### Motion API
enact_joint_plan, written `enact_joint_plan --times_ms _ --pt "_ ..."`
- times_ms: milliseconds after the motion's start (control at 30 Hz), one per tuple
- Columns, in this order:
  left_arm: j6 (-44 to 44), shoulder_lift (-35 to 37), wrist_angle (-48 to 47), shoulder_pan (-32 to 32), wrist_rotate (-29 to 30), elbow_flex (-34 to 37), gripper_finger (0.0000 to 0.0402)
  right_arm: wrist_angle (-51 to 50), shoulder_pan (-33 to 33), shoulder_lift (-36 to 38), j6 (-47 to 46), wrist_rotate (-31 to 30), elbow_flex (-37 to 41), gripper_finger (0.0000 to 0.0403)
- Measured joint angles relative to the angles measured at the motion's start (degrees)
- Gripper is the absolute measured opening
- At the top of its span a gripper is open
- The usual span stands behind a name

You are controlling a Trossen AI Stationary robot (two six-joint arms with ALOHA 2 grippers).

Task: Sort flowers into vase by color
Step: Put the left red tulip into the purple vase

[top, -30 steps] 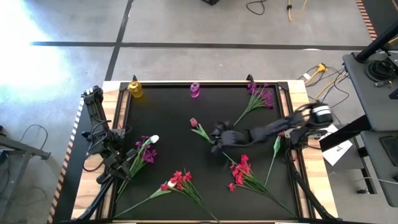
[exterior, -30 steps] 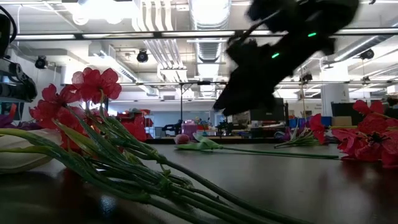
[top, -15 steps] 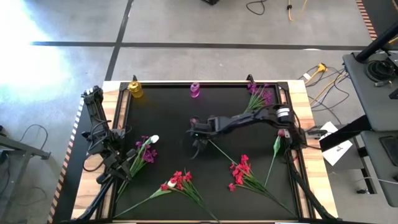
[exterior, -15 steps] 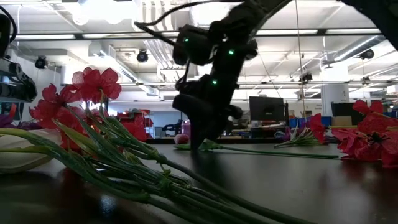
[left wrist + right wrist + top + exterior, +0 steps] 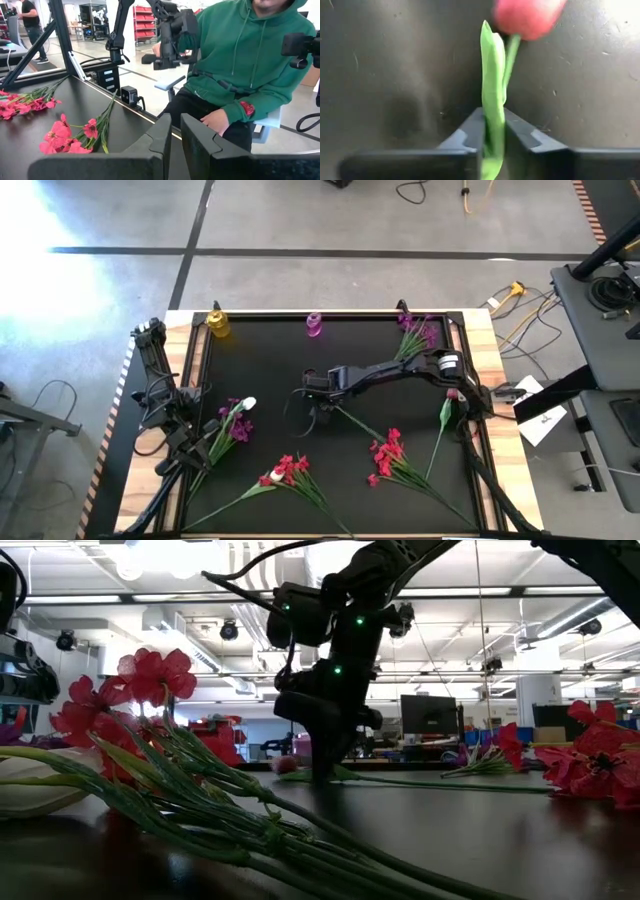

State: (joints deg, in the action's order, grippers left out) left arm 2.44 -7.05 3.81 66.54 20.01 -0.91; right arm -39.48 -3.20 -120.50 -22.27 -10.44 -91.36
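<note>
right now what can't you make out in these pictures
- Pink bud: right wrist view, its top is cut off by the picture's edge, and it is blurred. The right gripper is shut on its stem.
- The same bud in the high view: covered by the right gripper.
- Lower stem: right wrist view, hidden between the fingers.
- Person: left wrist view, head cut off by the top edge.
- White bloom: high view, too small for detail.

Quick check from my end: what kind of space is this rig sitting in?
Probably a robotics lab or workshop: exposed ceiling ducts and strip lights, red shelving with another arm on a stand, and a seated person in a green hoodie watching.
</note>
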Motion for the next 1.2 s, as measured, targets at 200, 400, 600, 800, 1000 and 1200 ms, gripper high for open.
enact_joint_plan --times_ms 200,400,600,800,1000,1200 --pt "0.01 0.0 -0.04 0.0 0.0 0.0 0.0028 7.45 -2.47 6.44 7.02 -5.44 0.34 0.0014" --pt "0.0 0.0 -0.07 -0.01 0.0 0.0 0.0028 35.76 -9.16 13.32 19.6 -7.82 2.71 0.0013" --pt "0.0 -0.02 0.02 0.0 0.02 0.0 0.0028 77.46 -16.03 16.91 28.53 -7.57 9.61 0.0013" --pt "0.0 -0.02 0.01 -0.01 0.04 0.0 0.0028 87.21 -22.15 15.56 23.24 -7.78 12.24 0.0013" --pt "0.01 0.0 -0.03 0.0 0.04 0.0 0.0028 89.2 -24.2 12.56 21.79 -7.6 12.49 0.0013" --pt "-0.01 -0.02 -0.04 -0.02 0.08 0.0 0.0028 95.15 -24.98 9.94 22.3 -7.65 12.03 0.0013"
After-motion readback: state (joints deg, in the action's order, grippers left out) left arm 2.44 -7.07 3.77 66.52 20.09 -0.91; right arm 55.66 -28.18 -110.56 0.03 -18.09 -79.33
